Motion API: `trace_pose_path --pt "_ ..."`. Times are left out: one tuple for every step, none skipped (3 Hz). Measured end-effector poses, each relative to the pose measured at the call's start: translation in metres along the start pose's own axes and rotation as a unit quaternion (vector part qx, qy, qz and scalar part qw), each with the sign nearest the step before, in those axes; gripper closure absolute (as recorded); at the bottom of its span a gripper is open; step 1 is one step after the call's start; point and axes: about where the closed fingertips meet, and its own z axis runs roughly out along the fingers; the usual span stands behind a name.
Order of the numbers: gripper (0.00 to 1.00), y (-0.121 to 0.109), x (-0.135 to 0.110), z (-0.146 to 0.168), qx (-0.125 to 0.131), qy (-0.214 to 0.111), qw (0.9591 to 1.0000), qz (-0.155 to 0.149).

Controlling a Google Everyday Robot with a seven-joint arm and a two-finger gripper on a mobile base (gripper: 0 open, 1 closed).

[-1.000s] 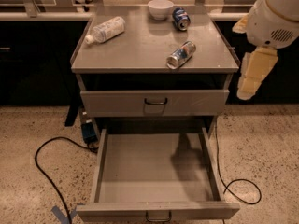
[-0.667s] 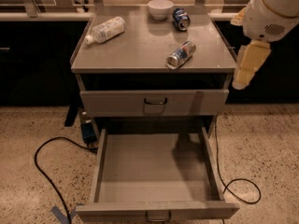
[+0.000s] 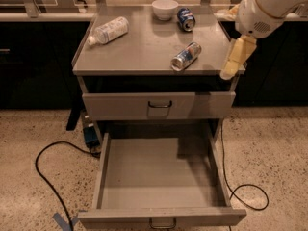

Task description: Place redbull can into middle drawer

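The redbull can lies on its side on the cabinet top, right of centre and near the front edge. The middle drawer is pulled fully out below, and its flat grey floor is bare. My gripper hangs from the white arm at the top's front right corner. It is to the right of the can, apart from it, and holds nothing.
On the top are a stubby dark-blue can, a white bowl and a plastic bottle lying on its side. The upper handled drawer is shut. Black cables and a blue object lie on the floor.
My gripper has moved left, from beside the cabinet to its front right corner, closer to the redbull can. Nothing on the top has moved.
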Motion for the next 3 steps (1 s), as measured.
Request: trace_pose_path --pt "0.00 -0.0092 -0.0192 0.0209 -0.015 -0.030 0.9989 -0.033" --pt "0.00 -0.0092 -0.0192 0.0209 -0.015 -0.030 0.9989 -0.033" --pt "0.00 -0.0156 -0.0244 0.0228 0.005 -0.024 0.9984 -0.051"
